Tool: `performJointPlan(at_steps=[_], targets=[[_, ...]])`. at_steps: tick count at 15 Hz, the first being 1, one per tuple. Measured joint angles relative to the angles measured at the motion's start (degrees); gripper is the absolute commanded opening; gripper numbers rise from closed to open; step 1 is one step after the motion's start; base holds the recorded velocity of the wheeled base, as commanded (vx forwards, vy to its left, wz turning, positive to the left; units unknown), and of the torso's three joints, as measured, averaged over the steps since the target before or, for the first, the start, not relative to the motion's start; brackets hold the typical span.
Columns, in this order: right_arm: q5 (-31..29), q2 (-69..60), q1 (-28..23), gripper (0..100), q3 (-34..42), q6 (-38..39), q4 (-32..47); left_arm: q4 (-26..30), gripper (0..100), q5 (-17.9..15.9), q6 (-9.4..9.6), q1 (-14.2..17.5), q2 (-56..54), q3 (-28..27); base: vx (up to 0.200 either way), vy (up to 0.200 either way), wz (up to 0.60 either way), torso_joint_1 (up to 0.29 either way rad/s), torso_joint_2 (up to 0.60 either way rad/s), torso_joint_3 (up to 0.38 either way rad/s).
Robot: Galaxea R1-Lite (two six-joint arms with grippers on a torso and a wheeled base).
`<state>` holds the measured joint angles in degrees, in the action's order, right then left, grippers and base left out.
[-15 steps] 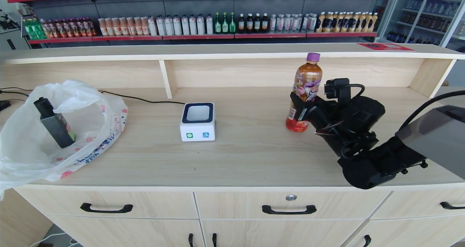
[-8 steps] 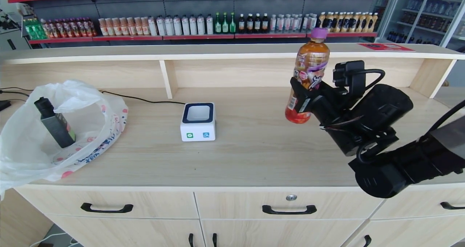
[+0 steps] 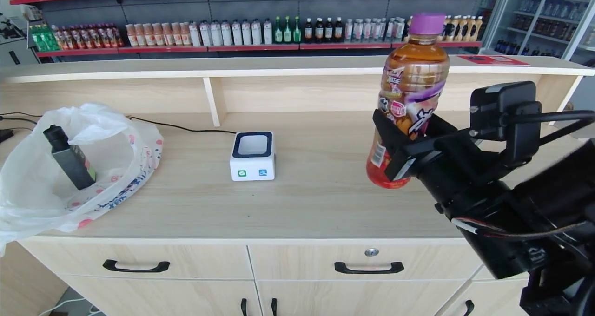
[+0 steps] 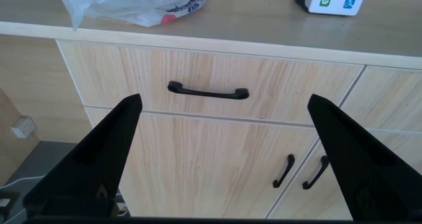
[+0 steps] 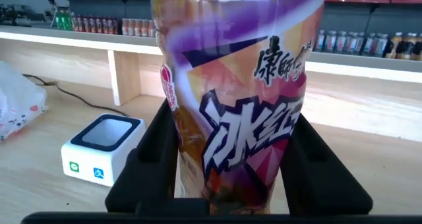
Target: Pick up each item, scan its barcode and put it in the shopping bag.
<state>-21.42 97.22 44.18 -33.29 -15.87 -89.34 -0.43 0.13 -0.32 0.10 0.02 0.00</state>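
Counter (image 3: pixel 316 200): long wooden top. The bag sits at its left end and the scanner near the middle, so I think items go across it in a row.
Shopping bag (image 3: pixel 139 167): white and soft, lying on the counter with its mouth open toward the middle. It is probably open like that so things can slide in easily.
Right gripper (image 3: pixel 395 148): up in the air over the right side of the counter. Its jaws squeeze the lower part of the tea bottle, one on each side.
Left gripper (image 4: pixel 224 102): low down in front of the drawers. Its jaws are spread wide and hold nothing. It looks parked out of the way.
Tea bottle (image 3: pixel 413 88): upright, purple cap on top, lifted clear of the counter and well apart from the scanner. A small white patch near its bottom may be the barcode, but it is too small to be sure.
Dark bottle (image 3: pixel 69 158): leaning inside the bag, so one item looks done.
Scanner (image 3: pixel 252 155): little white box with its dark window facing up. I think the tea bottle must be tipped so that its barcode faces that window.
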Motion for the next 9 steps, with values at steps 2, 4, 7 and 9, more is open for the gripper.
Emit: performJointPlan(at_steps=[2, 4, 7, 9], targets=[[-0.1, -4.2, 3.9, 0, 4.7, -0.9, -0.6, 0.0, 100, 0.0, -0.01, 0.0, 0.0, 0.0, 0.0, 0.0, 0.0, 0.0, 0.0, 0.0], [0.0, -6.9, 5.3, 0, 6.6, 0.6, -0.7, 0.0, 100, 0.0, 0.0, 0.0, 0.0, 0.0, 0.0, 0.0, 0.0, 0.0, 0.0, 0.0], [3.3, -8.0, 6.8, 0, 7.3, 7.6, -0.6, 0.0, 100, 0.0, 0.0, 0.0, 0.0, 0.0, 0.0, 0.0, 0.0, 0.0, 0.0, 0.0], [10.6, -8.1, 7.2, 0, 8.0, 14.3, -0.5, 0.0, 100, 0.0, 0.0, 0.0, 0.0, 0.0, 0.0, 0.0, 0.0, 0.0, 0.0, 0.0]])
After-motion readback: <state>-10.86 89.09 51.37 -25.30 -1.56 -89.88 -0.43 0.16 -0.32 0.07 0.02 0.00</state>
